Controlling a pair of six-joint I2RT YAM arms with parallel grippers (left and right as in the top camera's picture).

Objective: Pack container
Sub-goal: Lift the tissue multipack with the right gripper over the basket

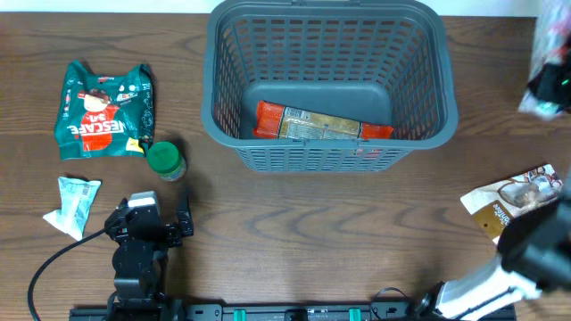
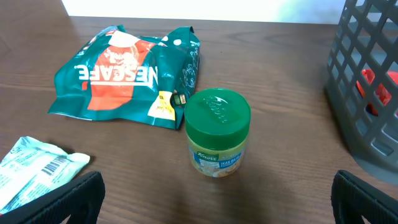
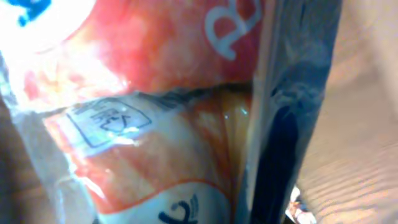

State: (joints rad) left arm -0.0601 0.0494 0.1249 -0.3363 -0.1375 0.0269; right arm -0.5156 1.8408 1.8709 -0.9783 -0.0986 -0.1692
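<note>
The container is a dark grey slotted basket (image 1: 323,157) at the top centre of the table, and its wall (image 2: 367,81) shows at the right of the left wrist view. A red and gold packet (image 1: 321,123) lies flat on its floor. My left gripper (image 1: 149,212) (image 2: 211,208) stands open just short of a green-lidded jar (image 1: 165,160) (image 2: 217,134), not touching it. A red, orange and white packet (image 3: 155,124) fills the right wrist view and hides the fingers; it looks held clear of the table. The right arm (image 1: 544,248) is a dark blur at the lower right.
A green Nescafe pouch (image 1: 103,109) (image 2: 127,74) lies behind the jar. A small white and teal packet (image 1: 73,205) (image 2: 34,168) sits beside my left finger. A brown and white packet (image 1: 513,201) lies at the right edge. Something blurred, white and black (image 1: 549,67), shows at the top right.
</note>
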